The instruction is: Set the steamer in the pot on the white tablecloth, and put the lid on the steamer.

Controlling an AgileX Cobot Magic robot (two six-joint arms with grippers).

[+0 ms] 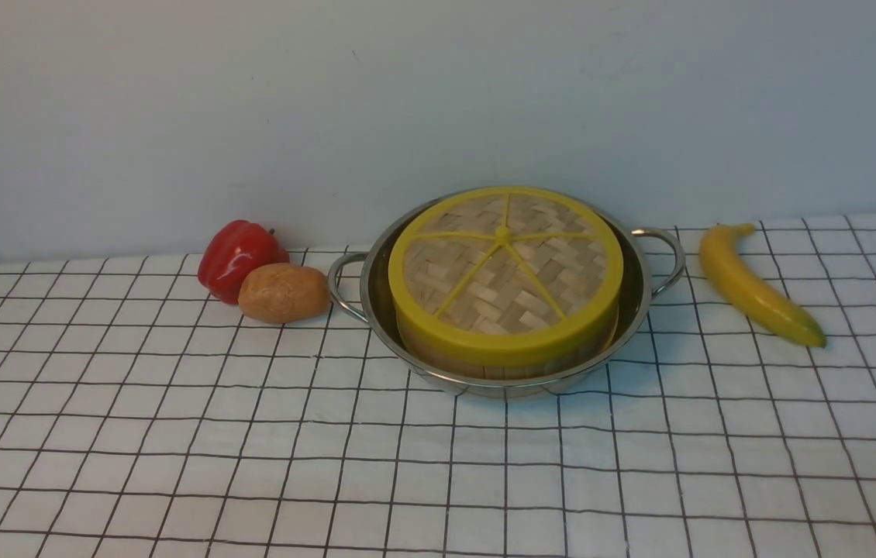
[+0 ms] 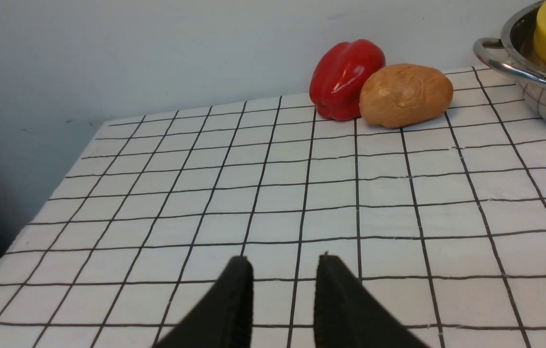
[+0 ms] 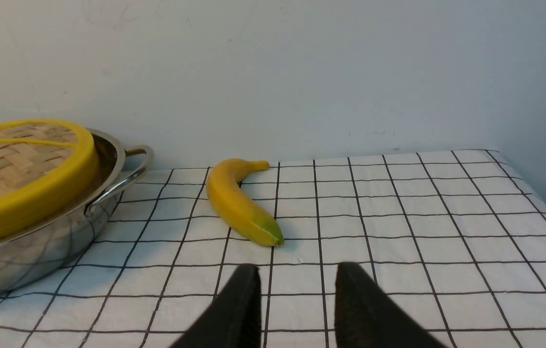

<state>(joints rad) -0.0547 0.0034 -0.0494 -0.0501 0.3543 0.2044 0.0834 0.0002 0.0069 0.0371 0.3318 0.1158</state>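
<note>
a white tablecloth (image 1: pixel 174 434) with a black grid covered the table. on it sat the steel pot (image 1: pixel 643 298), which looked rigid and slick. the steamer (image 1: pixel 508 360) stood inside it, the woven lid (image 1: pixel 505 267) resting on top; both looked light and stiff, best gripped at the thick yellow rim. the left gripper (image 2: pixel 284 270) and right gripper (image 3: pixel 297 278) hovered apart from them, jaws parted, holding nothing.

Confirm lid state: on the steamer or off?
On. The lid sits flat atop the steamer, yellow rim covering its top edge, both inside the pot.
</note>
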